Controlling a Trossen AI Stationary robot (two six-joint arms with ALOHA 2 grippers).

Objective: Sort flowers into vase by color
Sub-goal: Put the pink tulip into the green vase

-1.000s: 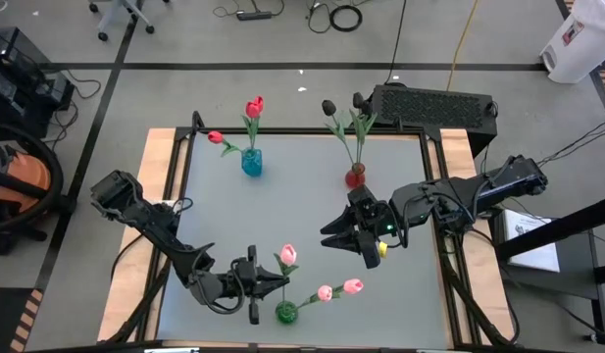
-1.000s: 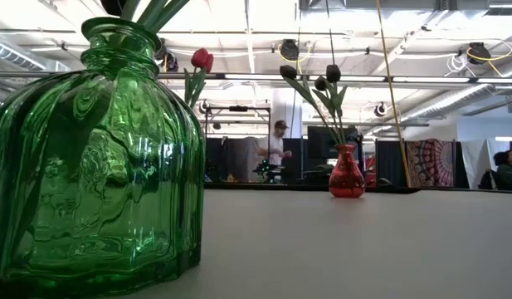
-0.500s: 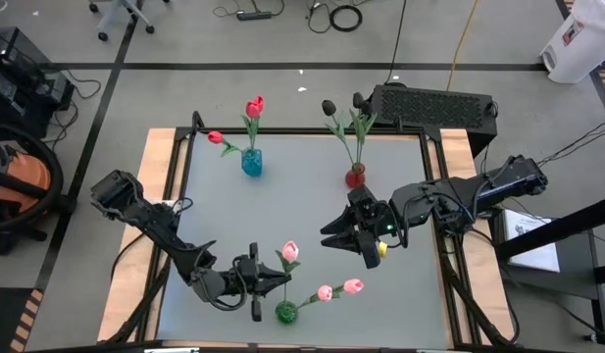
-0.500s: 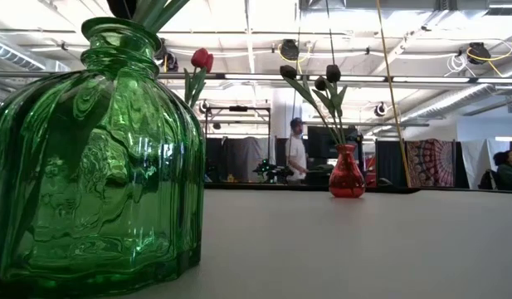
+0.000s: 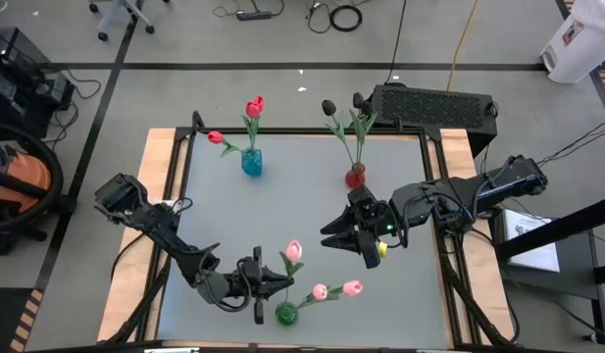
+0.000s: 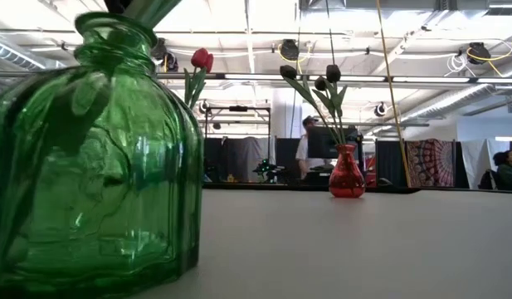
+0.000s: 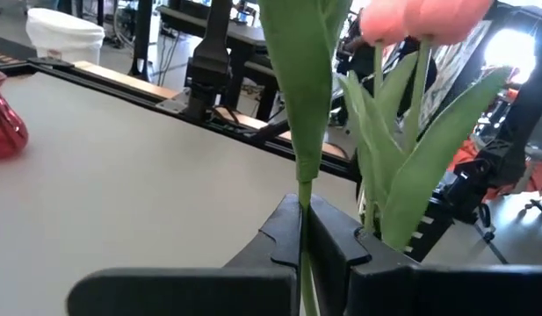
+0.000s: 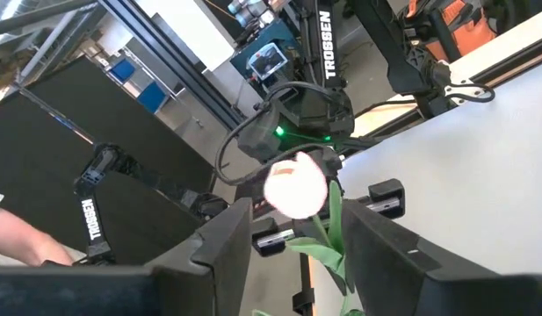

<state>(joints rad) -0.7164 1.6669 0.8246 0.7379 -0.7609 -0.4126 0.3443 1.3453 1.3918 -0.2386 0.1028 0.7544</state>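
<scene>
A green vase (image 5: pixel 285 313) stands at the table's near edge with two pink flowers (image 5: pixel 336 289) leaning toward the right. Just left of it, my left gripper (image 5: pixel 273 282) is shut on a third pink flower (image 5: pixel 293 251), whose head stands above the fingers. The neck of the green vase (image 6: pixel 90 166) hides that flower's lower end. A blue vase (image 5: pixel 251 163) holds red flowers (image 5: pixel 254 106). A red vase (image 5: pixel 355 177) holds black flowers (image 5: pixel 328 107). My right gripper (image 5: pixel 328 235) hangs open above the table's right middle, with nothing between its fingers. My left gripper pinches the pink flower's thin green stem (image 7: pixel 301 206), just below a leaf, between its two fingers. The fingers lie level, coming from the table's left, across the stem. The flower stands nearly upright, head up, with its stem running down toward the green vase's mouth.
A black box (image 5: pixel 434 103) lies past the table's far right corner. The grey tabletop (image 5: pixel 292 206) is bare between the three vases. In the room behind the table a person (image 6: pixel 309 149) walks by.
The green vase has shifted a little at the near edge, its neck swaying sideways. The held pink flower's head and my left gripper have edged slightly toward the vase. The two pink flowers in the vase moved slightly with it.
</scene>
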